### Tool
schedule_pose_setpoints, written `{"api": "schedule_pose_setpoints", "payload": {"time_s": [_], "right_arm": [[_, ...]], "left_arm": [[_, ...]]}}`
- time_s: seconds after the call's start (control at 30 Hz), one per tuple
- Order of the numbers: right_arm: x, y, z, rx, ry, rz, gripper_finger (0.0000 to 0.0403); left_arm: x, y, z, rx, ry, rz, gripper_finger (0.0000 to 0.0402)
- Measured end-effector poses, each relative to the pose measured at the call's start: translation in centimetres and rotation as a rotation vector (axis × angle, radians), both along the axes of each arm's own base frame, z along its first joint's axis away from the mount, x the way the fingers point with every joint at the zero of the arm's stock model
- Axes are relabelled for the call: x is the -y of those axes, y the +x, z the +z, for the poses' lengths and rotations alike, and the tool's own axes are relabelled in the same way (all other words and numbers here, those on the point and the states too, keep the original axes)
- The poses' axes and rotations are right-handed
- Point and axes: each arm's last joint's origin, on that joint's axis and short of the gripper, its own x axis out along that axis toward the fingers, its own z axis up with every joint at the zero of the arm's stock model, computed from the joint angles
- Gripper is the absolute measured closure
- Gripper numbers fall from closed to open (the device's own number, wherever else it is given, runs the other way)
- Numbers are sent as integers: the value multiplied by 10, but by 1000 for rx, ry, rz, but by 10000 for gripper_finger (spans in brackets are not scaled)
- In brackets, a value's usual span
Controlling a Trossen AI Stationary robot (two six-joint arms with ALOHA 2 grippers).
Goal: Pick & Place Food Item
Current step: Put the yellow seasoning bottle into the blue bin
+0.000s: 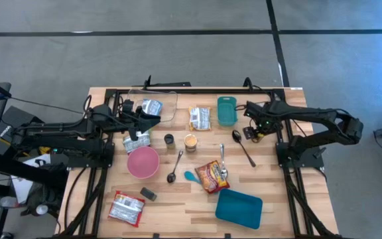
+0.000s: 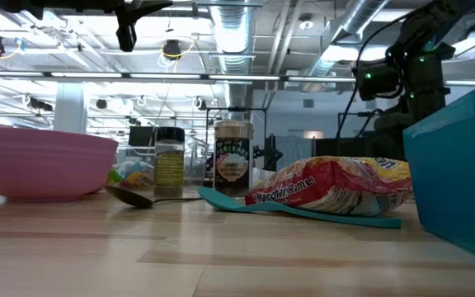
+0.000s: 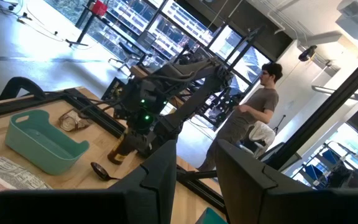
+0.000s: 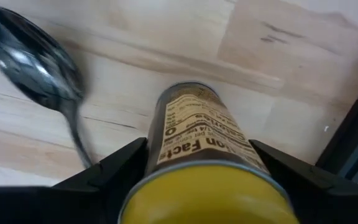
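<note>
The right pincer [image 4: 199, 163] is closed around a yellow-lidded spice jar [image 4: 202, 149], its two dark fingers [image 4: 114, 171] pressing the jar's sides at a wide spread, with the printed label facing the wrist camera and the yellow lid nearest it. From above, this pincer sits at the back right part of the wooden desk [image 1: 178, 202], just beside the teal basket [image 1: 227, 110] and next to the bowl of a dark spoon [image 1: 237, 137] whose handle runs toward the front. The jar's lower end is close over the desk boards, but whether it touches them cannot be told. The left pincer [image 1: 152, 117] waits at the back left over a clear container [image 1: 166, 101], beside a silver food packet [image 1: 152, 106]; its fingers stand partly apart with nothing seen between them. Between the two arms lie another food packet [image 1: 199, 118], a dark-lidded jar [image 1: 169, 139] and a tan-lidded jar [image 1: 190, 142]. Nearer the front are a pink bowl [image 1: 142, 162], a metal spoon [image 1: 175, 167], a red ramen packet [image 1: 211, 175] lying on a teal spatula [image 1: 191, 176], a teal tray [image 1: 239, 207], one more packet [image 1: 127, 207] and a small dark block [image 1: 148, 193]. A person [image 3: 247, 121] stands in the room beyond the desk.
</note>
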Motion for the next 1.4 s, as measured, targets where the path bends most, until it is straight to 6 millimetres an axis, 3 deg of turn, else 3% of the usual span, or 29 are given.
{"api": "schedule_pose_setpoints", "payload": {"time_s": [0.4, 0.73, 1.03, 1.17, 1.4], "right_arm": [[1, 3, 0, 26, -16, 2, 136], [1, 3, 0, 27, -16, 2, 205], [1, 3, 0, 26, -16, 2, 182], [1, 3, 0, 26, -16, 2, 206], [1, 3, 0, 27, -16, 2, 208]], "left_arm": [[0, 0, 0, 0, 0, 0, 296], [0, 0, 0, 0, 0, 0, 296], [0, 0, 0, 0, 0, 0, 296], [0, 0, 0, 0, 0, 0, 296], [0, 0, 0, 0, 0, 0, 296]]}}
